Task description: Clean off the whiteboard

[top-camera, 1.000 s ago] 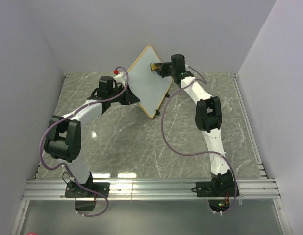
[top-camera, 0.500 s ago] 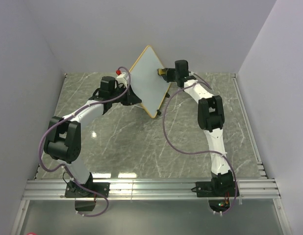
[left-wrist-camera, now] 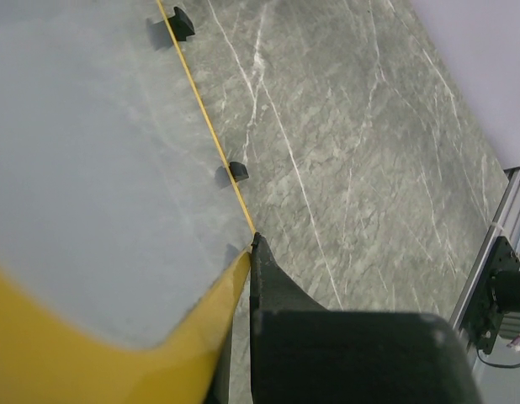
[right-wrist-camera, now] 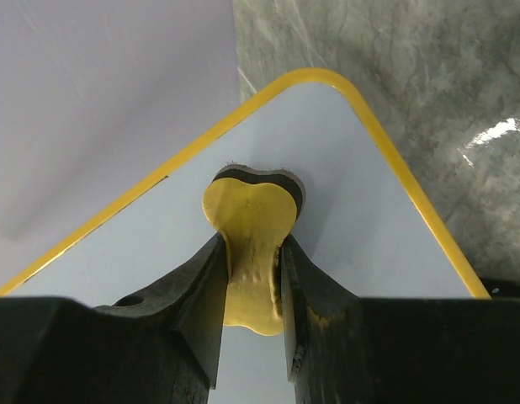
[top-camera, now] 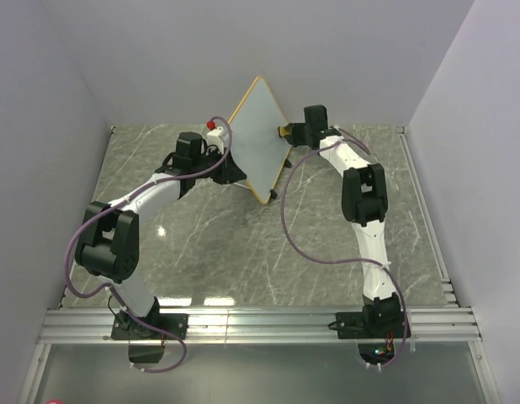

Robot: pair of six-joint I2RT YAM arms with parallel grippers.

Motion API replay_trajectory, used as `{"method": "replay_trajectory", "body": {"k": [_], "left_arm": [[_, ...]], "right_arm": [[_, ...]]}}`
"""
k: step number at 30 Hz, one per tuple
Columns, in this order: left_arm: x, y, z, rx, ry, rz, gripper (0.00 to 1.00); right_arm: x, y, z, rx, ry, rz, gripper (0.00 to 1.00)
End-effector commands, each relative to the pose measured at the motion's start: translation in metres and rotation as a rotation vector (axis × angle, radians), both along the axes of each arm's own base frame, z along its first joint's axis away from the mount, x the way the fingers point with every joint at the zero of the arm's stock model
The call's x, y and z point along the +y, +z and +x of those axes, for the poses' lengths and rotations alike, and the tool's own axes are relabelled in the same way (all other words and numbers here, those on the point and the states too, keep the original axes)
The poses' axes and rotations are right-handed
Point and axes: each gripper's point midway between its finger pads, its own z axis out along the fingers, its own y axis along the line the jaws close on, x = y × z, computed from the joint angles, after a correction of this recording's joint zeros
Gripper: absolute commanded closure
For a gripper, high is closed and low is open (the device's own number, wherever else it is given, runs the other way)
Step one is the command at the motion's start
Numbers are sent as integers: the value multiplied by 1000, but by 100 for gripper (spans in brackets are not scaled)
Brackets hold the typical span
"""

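At the near edge, both arm bases sit on the metal rail (top-camera: 260, 324), and the grey marble table (top-camera: 243, 244) stretches away from them. The left arm reaches to the far middle of the table, where the left gripper (top-camera: 230, 171) is clamped on the left edge of the whiteboard (top-camera: 258, 139); the wrist view shows a black finger (left-wrist-camera: 268, 278) pressed against the yellow rim. The whiteboard is raised and tilted steeply, turned on a corner like a diamond; whether its lowest corner touches the table cannot be told. Its face looks clean. Two small black tabs (left-wrist-camera: 236, 171) sit along one edge. On the board's right side, the right gripper (top-camera: 287, 131) is closed tightly on a yellow bone-shaped eraser (right-wrist-camera: 247, 215), whose head presses against the board near its right corner. Behind stands a plain pale wall (top-camera: 327, 50).
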Motion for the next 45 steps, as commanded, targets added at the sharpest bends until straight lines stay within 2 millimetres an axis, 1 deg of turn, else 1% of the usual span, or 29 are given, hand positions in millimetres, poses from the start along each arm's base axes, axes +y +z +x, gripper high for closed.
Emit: {"method": "replay_trajectory", "body": {"k": [1,2,3,4,5,6,7,8,9,10,11,12,13,14,15,16,17,18,20,21,24,25,26,28,30,31,36,43,45], "left_arm": [[-4,-84,-106,422,-206,133,100],[-1,-86,-102,409,-186,152,100],[0,-86,-101,406,-176,163,100],[2,-87,-100,402,-167,176,100],[4,-88,-99,400,-157,185,100],[5,-90,-97,395,-147,198,100],[6,-90,-96,392,-142,202,100],[7,-90,-94,392,-135,206,100],[10,-93,-92,386,-115,228,100],[11,-93,-90,383,-101,239,100],[13,-94,-89,382,-88,247,100],[17,-95,-85,374,-59,268,100],[19,-96,-84,371,-49,276,100],[21,-96,-84,367,-41,281,100],[22,-97,-84,371,-30,288,100],[23,-97,-83,368,-23,294,100],[24,-96,-83,365,-19,293,100],[24,-95,-83,366,-14,294,100],[26,-95,-84,365,-1,300,95],[27,-95,-83,362,10,306,93],[33,-98,-80,364,45,336,86],[35,-100,-82,373,55,349,83],[38,-105,-81,386,67,367,82],[41,-111,-84,412,82,387,81],[44,-116,-85,434,95,406,77],[45,-118,-86,443,100,413,72],[52,-118,-85,437,143,440,61],[59,-114,-80,406,184,465,63],[61,-109,-77,387,195,468,62]], "right_arm": [[77,-23,-59,91,234,9,100],[76,-1,-61,51,231,27,100],[72,-22,-78,92,231,25,100],[66,-7,-70,9,215,49,100],[62,15,-74,-37,210,65,100],[53,-2,-85,-9,211,55,100],[38,2,-84,-21,201,49,100],[31,14,-90,-46,229,24,100],[19,4,-99,-19,229,-2,100],[8,0,-107,4,232,-27,100],[-8,13,-110,-19,230,-63,100],[-19,-3,-126,29,229,-87,100],[-29,-4,-133,40,222,-108,100],[-42,5,-138,27,212,-135,100],[-53,-10,-154,84,203,-162,100],[-62,-13,-161,105,192,-181,100],[-73,-7,-167,100,187,-207,100],[-86,-21,-182,170,168,-244,100],[-95,-24,-194,205,178,-279,100],[-105,-30,-204,264,178,-294,99],[-112,-45,-221,352,218,-333,59],[-114,-47,-223,367,223,-344,36],[-115,-51,-227,381,233,-352,28],[-114,-58,-235,407,249,-349,18],[-115,-62,-242,414,257,-350,16],[-115,-60,-243,407,260,-355,15],[-122,-56,-248,405,274,-377,15],[-127,-50,-250,375,258,-359,15],[-126,-48,-248,358,260,-356,15]]}}
